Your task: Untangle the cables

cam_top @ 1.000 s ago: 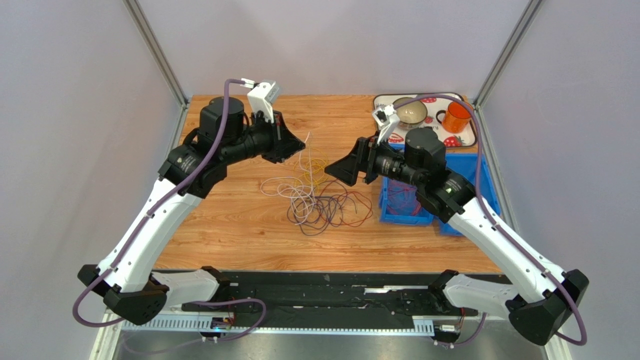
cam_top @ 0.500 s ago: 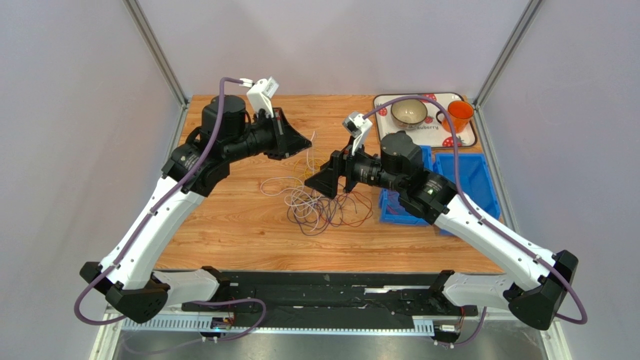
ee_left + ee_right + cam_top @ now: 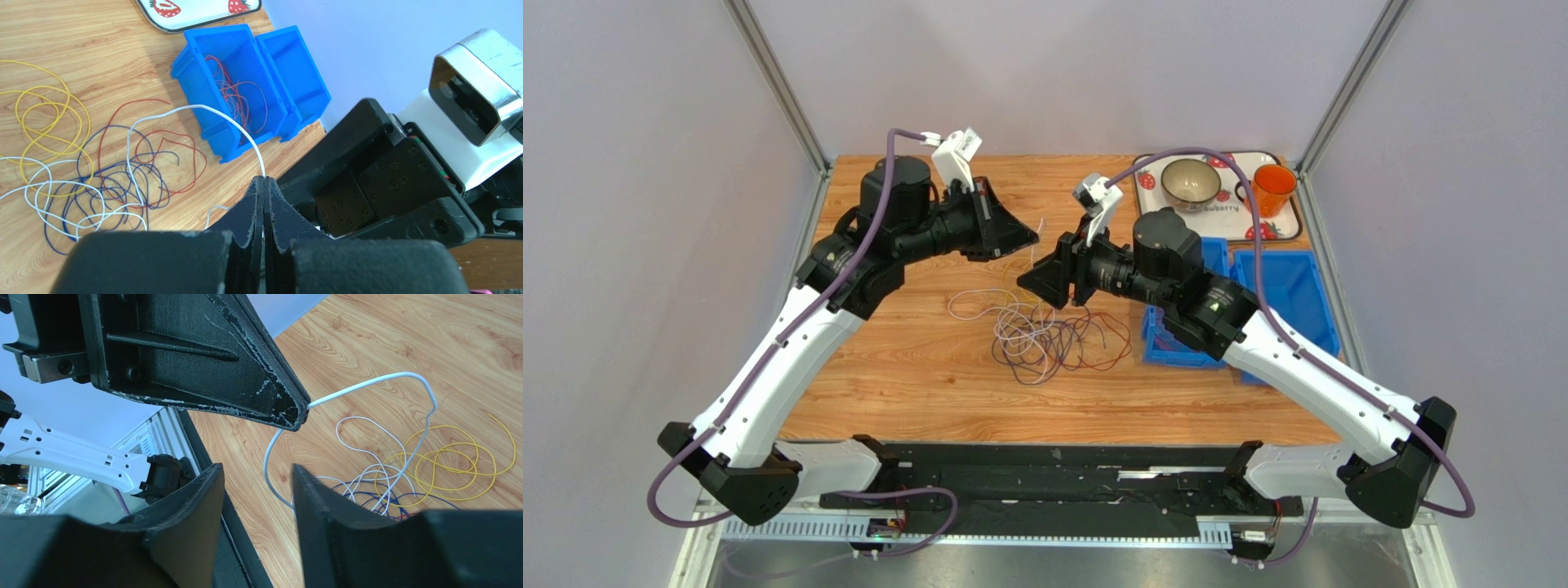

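Your left gripper [image 3: 264,187] is pinched shut on the white cable [image 3: 178,111], which arcs out ahead of its tips. Only the right wrist view shows your right gripper [image 3: 255,490] with jaws apart and that strand hanging across the gap. You cannot tell whether it lies between them. Below both jaws, the tangled cables [image 3: 1053,333] sit mid-table. The blue bins [image 3: 1296,288] lie to the right of the right jaws, and the table [image 3: 891,392] is bare wood nearer the bases.

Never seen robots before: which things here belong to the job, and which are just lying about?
Job: cables; white cable, pinched by left gripper; right gripper, open near it; likely bins, one holding red cable.
Lying about: tray, bowl, cup.
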Motion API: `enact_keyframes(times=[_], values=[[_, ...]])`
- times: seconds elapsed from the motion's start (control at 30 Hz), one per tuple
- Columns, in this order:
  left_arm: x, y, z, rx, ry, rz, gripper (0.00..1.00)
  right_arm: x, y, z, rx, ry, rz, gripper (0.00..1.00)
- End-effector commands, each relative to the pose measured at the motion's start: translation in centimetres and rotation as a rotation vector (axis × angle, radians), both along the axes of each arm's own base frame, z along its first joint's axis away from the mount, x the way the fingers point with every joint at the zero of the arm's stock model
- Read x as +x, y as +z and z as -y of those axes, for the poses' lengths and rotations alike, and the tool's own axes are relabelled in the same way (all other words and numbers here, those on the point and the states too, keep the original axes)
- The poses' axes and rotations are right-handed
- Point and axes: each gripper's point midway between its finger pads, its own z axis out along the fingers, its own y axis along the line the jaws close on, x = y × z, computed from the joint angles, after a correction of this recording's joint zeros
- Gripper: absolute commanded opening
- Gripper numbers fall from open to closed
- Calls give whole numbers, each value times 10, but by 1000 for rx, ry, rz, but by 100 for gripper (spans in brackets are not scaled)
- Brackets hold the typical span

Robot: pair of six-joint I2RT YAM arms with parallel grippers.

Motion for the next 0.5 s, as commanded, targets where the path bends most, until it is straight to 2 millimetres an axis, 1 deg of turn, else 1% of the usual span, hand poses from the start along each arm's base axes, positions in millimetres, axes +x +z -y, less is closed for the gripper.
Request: enact_keyframes(times=[0.0,0.03,0.1,0.13,0.2,0.23,0.3,0.33,0.37,0.4,0.43,0.47], values=[[0,8,5,-39,-16,9,0,1,37,-4,67,-10,84,41],[1,8,5,-40,-14,10,0,1,37,-4,66,-10,86,36],[0,8,5,-42,-15,10,0,1,37,-4,66,-13,86,31],[0,8,5,-42,-17,12,0,1,37,-4,65,-16,88,23],[-1,6,5,-41,-20,10,0,0,39,-3,67,-23,89,5],[-2,7,5,-40,-25,17,0,0,40,-2,66,-28,88,0],[-3,6,4,-35,-30,22,1,-1,48,3,77,-43,99,0],[-4,4,2,-19,-26,23,15,-1,48,6,63,-52,95,0],[-2,4,-2,-6,-2,32,23,2,51,11,57,-82,102,0],[-4,-1,-7,20,7,21,30,1,63,16,66,-95,118,0],[-6,-1,-13,41,17,43,45,1,62,21,41,-105,125,0],[-4,-3,-20,65,52,52,51,2,65,25,34,-123,135,0]])
